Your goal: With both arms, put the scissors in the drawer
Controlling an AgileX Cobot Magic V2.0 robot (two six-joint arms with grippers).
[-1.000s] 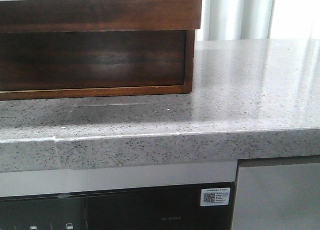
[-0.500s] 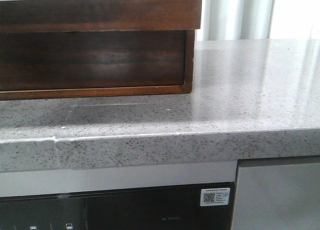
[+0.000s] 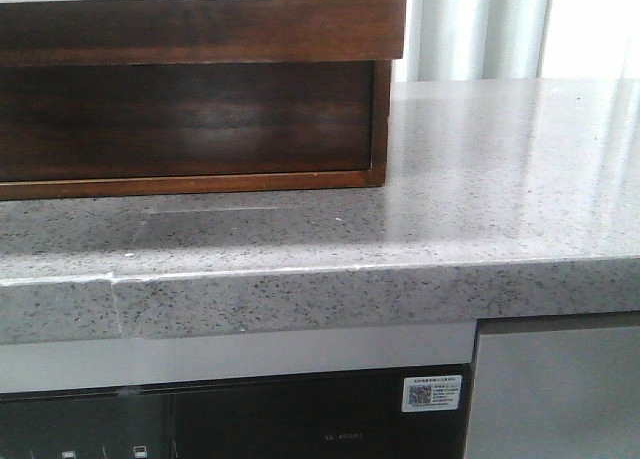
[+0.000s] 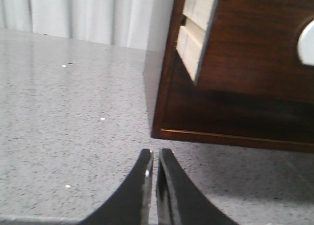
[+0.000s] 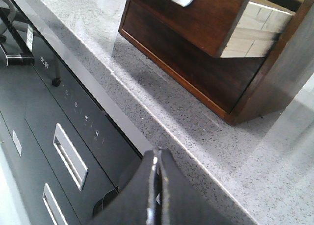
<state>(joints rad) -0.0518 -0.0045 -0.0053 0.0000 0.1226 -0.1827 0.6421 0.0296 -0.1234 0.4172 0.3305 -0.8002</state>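
Scissors cannot be seen in any view, so nobody can tell where they lie. The wide dark brown shiny wood drawer (image 3: 200, 19) with a half-round notch is pulled out from its brown wooden cabinet frame (image 3: 378, 129). The frame sits on the grey speckled stone desk (image 3: 480, 179).

The left black two-fingered hand (image 4: 155, 186) hangs near the frame's corner. Its fingers are almost together with only a thin gap, and it holds nothing. The right black hand (image 5: 156, 186) is over the front edge of the desk. Its fingers are pressed together, and it holds nothing too.

The job looks like it is near its start or its end, but that is only a guess. To do this step well, one hand should first find the scissors and open wide before going down. The other hand should stay by the drawer and keep it from sliding. Moving slowly near the open drawer front would stop bumps.
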